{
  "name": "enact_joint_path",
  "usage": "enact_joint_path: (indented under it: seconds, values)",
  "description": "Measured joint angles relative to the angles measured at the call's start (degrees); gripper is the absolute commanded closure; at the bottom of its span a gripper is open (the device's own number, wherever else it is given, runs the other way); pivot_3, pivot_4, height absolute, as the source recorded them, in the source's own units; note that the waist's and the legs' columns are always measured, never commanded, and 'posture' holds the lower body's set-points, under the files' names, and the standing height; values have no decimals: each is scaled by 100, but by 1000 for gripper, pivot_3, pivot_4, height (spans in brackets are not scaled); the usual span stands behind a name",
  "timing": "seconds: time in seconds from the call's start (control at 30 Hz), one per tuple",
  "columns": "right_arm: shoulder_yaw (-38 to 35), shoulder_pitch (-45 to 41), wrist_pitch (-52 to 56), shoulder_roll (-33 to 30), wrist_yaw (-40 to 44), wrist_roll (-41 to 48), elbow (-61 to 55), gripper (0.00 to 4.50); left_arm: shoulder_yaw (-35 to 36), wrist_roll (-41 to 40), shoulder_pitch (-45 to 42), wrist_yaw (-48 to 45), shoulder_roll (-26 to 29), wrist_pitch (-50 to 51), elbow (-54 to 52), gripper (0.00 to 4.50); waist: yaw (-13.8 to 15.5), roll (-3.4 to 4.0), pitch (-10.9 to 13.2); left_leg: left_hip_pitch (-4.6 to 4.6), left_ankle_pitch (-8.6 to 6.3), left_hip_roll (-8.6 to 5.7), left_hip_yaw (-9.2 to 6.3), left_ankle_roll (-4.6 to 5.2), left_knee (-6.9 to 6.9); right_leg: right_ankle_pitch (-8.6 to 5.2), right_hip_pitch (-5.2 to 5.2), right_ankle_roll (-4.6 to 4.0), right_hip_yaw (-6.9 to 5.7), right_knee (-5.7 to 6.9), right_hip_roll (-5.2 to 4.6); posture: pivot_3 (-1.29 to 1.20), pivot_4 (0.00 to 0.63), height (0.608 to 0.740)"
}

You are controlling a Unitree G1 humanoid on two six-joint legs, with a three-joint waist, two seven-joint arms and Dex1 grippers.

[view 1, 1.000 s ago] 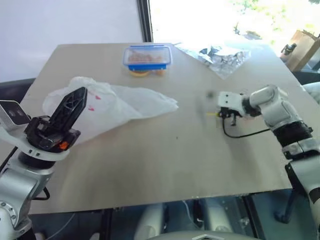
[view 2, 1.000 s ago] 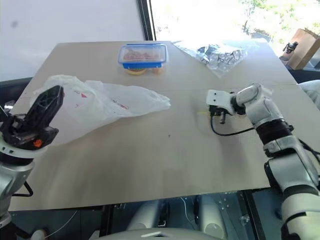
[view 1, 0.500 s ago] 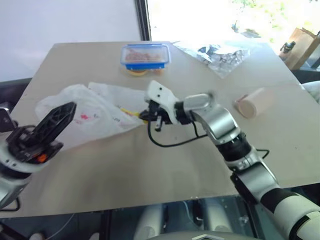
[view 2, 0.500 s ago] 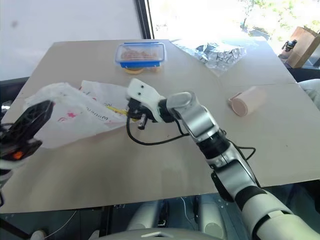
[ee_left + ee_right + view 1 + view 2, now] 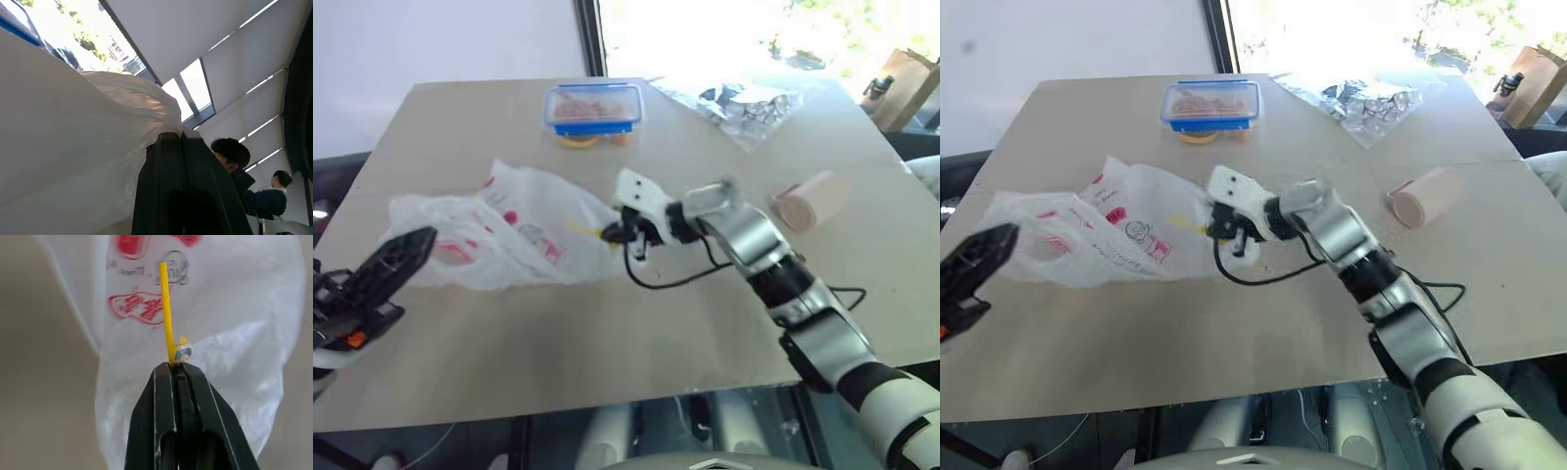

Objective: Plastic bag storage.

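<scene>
Table: the beige table (image 5: 636,333) has wide bare room along its near edge and in the near right part; the far edge is the crowded one.
Plastic bag: the plastic bag (image 5: 524,240) lies crumpled on the left half of the table, its left end close to the left edge.
Left gripper: the left gripper (image 5: 396,259) is at the bag's left end with fingers pressed together; the left wrist view shows white film (image 5: 73,147) pinched at their tips.
Right gripper: the right gripper (image 5: 1209,225) reaches across to the bag's right end, fingers closed on a thin yellow strip (image 5: 166,313) that lies over the bag.
Only in wrist views: the red print and a small drawn figure on the bag show close up in the right wrist view; two people (image 5: 232,156) and window blinds show behind the bag in the left wrist view.
Containers: a clear food box (image 5: 593,107) with a blue lid stands near the far edge, holding orange food.
Other things: crumpled foil (image 5: 744,108) lies at the far right; a pinkish roll (image 5: 811,200) lies on its side toward the right edge.
</scene>
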Motion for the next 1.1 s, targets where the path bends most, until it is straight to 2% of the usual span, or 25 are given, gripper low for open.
enact_joint_path:
  seconds: [0.07, 0.13, 0.2, 0.5, 0.57, 0.7, 0.83, 1.0, 1.1]
  values:
    - [178, 260, 315, -459, 309, 173, -743, 4471, 89, -2, -286, 126, 192, 128, 399, 4500, -2, 0, 0, 6, 0, -2, 4, 1, -1, -1, 1, 1, 1, 2, -3, 0, 150, 740]
    - [445, 403, 419, -598, 395, 169, -969, 4471, 111, 0, -488, 235, 312, 213, 740, 4500, -34, -6, -3, 10, 0, 4, 8, -1, -1, -1, 1, 0, 4, 7, 4, 0, 150, 740]
    - [715, 456, 458, -540, 307, 116, -966, 4471, 110, 1, -802, 379, 484, 393, 1142, 4500, -90, -5, 0, 12, 6, 8, 11, -10, -1, -4, 0, -5, 9, 13, 9, 0, 150, 740]
    - [730, 350, 573, -186, 53, 217, -906, 4471, 336, 5, -2149, 532, 1264, 1127, 2498, 4500, -119, -31, -7, 13, 9, -3, 0, -14, 3, -4, -7, -6, 3, 43, -3, 0, 150, 740]
    - [538, 295, 569, -73, -43, 316, -793, 4471, 483, 5, -2514, 488, 1566, 1358, 2860, 4500, -127, -52, -4, 11, 10, -1, -1, -17, 4, -6, -12, -9, 1, 50, -1, 0, 150, 740]
    - [-297, 132, 746, -171, -144, 793, -933, 4471, 773, 3, -3238, 324, 2665, 1975, 3928, 4500, -148, -59, -2, 10, 11, -5, -1, -17, 2, -7, -14, -8, -1, 47, -2, 0, 150, 740]
    - [-905, 127, 1172, -307, -249, 1304, -1367, 4471, 860, -5, -3662, 288, 3148, 2242, 4599, 4500, -145, -52, 2, 12, 11, -3, -2, -18, -4, -11, -15, -11, -5, 49, -6, 0, 150, 740]
    - [-1934, 134, 1908, -566, -721, 2114, -2087, 4471, 439, 1, -4815, 253, 3755, 2469, 5859, 4500, -140, -72, 2, 11, 11, -4, -4, -20, 0, -12, -15, -13, -9, 56, -8, 0, 150, 740]
    - [-2233, 135, 2203, -730, -1045, 2377, -2371, 4471, 34, -4, -5367, 160, 3987, 2526, 6159, 4500, -142, -68, 6, 13, 11, -6, 1, -19, -2, -13, -15, -12, -6, 59, -15, 0, 150, 740]
